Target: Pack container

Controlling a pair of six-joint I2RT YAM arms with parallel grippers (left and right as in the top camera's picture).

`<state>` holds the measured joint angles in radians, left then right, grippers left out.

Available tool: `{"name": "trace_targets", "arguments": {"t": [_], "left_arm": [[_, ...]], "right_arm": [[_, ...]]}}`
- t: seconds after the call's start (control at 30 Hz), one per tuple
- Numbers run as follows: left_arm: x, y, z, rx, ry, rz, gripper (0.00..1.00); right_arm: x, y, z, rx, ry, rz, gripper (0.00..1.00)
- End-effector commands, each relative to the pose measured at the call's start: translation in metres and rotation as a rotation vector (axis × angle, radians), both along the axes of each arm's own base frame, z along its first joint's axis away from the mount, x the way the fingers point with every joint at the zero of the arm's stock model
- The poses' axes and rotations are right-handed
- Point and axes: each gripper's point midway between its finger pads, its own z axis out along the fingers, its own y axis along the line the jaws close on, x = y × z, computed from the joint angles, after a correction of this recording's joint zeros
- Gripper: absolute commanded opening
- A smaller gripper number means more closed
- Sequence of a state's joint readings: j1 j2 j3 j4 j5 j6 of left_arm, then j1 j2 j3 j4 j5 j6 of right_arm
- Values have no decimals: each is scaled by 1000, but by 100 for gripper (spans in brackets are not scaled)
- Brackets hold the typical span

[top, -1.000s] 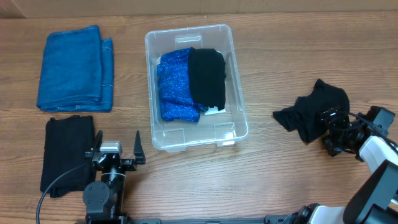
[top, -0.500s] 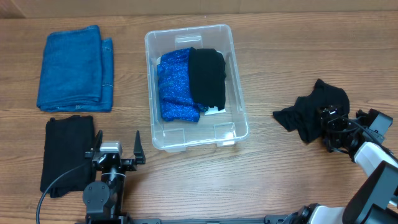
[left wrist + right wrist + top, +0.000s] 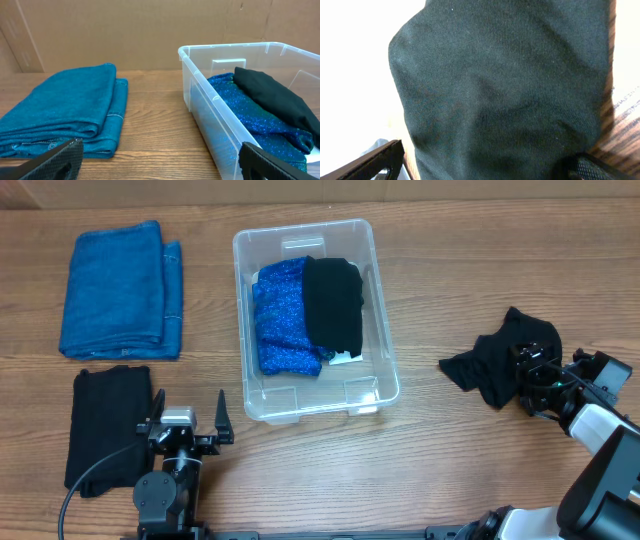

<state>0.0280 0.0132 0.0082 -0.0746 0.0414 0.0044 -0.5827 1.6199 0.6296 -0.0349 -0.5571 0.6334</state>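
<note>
The clear plastic container [image 3: 385, 370] stands mid-table and holds a folded sparkly blue cloth [image 3: 280, 320] and a folded black cloth [image 3: 333, 302]. It also shows in the left wrist view [image 3: 200, 95]. A crumpled black cloth [image 3: 495, 358] lies at the right. My right gripper [image 3: 530, 380] is open with its fingers on either side of this cloth's right edge, and the cloth fills the right wrist view [image 3: 500, 90]. My left gripper [image 3: 187, 423] is open and empty near the front edge, left of the container.
A folded blue towel [image 3: 120, 288] lies at the far left, also in the left wrist view [image 3: 60, 115]. A folded black cloth [image 3: 105, 425] lies in front of it, beside my left arm.
My right gripper has shifted slightly back towards the crumpled black cloth. The left arm and the container have not moved.
</note>
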Motion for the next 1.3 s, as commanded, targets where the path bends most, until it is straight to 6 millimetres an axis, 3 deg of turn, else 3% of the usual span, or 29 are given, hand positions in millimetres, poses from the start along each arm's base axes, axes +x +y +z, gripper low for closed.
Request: {"name": "trace_targets", "arguments": {"t": [0.0,0.1,0.47,0.6,0.8,0.87,1.0,1.1,1.27], "left_arm": [[0,1,0,19,-4,4,100],[0,1,0,19,-4,4,100],[0,1,0,19,-4,4,100],[0,1,0,19,-4,4,100],[0,1,0,19,-4,4,100],[0,1,0,19,-4,4,100],[0,1,0,19,-4,4,100],[0,1,0,19,-4,4,100],[0,1,0,19,-4,4,100]], "right_arm": [[-19,-1,-36,6,120,-29,94],[-20,-1,-43,11,135,-31,83],[-17,-3,-56,11,135,-31,58],[-16,-7,-56,-8,132,-39,42],[-9,-12,-51,-32,101,-44,4],[-4,-11,-47,-30,68,-33,4],[27,6,-7,40,-167,93,4],[54,15,47,132,-388,170,4],[73,24,136,234,-661,295,4]]}}
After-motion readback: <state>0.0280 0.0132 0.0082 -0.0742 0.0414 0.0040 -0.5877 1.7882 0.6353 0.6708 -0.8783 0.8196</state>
